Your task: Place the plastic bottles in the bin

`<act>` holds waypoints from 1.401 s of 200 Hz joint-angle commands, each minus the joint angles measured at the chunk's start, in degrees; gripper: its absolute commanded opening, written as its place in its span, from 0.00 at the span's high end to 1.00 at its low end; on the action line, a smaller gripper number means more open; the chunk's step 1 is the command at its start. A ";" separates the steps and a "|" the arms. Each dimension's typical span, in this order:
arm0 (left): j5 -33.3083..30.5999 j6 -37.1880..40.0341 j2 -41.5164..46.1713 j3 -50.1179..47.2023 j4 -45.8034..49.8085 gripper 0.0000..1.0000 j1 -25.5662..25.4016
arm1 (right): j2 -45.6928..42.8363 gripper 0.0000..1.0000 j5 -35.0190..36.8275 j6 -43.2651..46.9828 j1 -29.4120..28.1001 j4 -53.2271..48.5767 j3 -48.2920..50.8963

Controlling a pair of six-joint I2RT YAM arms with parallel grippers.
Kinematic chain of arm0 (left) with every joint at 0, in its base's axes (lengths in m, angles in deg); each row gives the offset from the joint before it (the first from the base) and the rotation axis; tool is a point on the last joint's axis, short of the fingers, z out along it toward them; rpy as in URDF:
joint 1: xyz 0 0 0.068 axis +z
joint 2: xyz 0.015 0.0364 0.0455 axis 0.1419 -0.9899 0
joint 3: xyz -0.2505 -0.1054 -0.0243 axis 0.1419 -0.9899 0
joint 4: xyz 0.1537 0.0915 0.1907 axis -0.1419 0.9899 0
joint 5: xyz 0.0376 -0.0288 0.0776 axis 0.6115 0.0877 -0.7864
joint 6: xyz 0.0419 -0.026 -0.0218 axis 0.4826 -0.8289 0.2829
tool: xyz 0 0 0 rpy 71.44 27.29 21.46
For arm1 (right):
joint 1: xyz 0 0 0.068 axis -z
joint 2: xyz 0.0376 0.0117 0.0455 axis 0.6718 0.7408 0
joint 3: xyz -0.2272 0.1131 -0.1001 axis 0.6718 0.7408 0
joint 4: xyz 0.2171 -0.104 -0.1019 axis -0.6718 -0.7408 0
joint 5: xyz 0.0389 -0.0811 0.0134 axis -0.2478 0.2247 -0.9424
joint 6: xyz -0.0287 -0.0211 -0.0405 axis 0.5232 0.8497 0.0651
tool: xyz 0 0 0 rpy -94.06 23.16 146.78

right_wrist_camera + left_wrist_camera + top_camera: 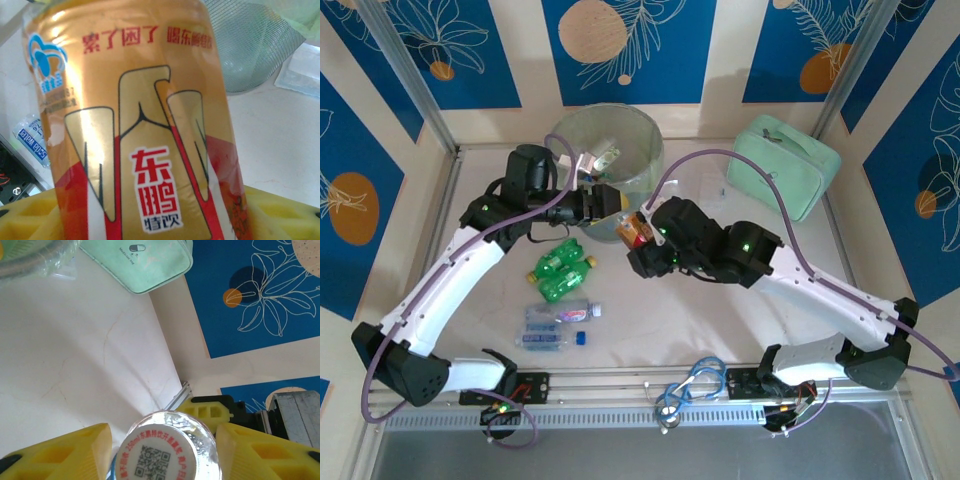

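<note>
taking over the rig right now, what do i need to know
Left gripper: closing on the cap of the right gripper's bottle, raised beside the bin.
Right gripper: shut on a gold bottle, just short of the bin.
Done: at least one bottle in the bin.
Left: drop the held bottle in, then the green bottles and blue-label bottles on the table.

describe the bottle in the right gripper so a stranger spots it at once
Find the tall pale-green bin at the far middle of the table. Just in front of its near rim the right gripper holds a bottle. Its gold and red label sets it apart from the green bottles.
</note>
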 commanded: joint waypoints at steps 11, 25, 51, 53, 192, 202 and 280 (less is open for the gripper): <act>0.90 1.54 0.03 0.48 -0.11 0.57 -0.37 | 0.38 0.38 0.95 1.00 -0.44 0.03 -2.42; 0.70 1.45 -0.11 0.76 -0.49 0.64 -0.36 | 0.33 0.38 1.15 0.80 -0.47 0.03 -2.54; 1.22 0.43 -0.47 0.52 -2.57 0.73 -0.37 | -0.19 0.37 2.54 0.07 -0.48 -0.09 -3.06; 1.18 0.30 -0.47 0.46 -2.64 0.73 -0.32 | -0.24 0.37 2.68 0.06 -0.51 -0.10 -3.05; 9.47 -31.06 0.73 -11.46 -52.11 0.80 8.24 | -14.19 0.01 -52.49 -26.05 31.36 20.62 5.13; 10.62 -32.84 0.22 -11.85 -55.47 0.80 8.25 | -13.70 0.01 -54.45 -27.49 32.19 22.22 5.08; 15.45 -39.41 -1.26 -12.61 -66.84 0.79 8.24 | -9.60 0.05 -58.74 -31.95 32.88 30.21 2.82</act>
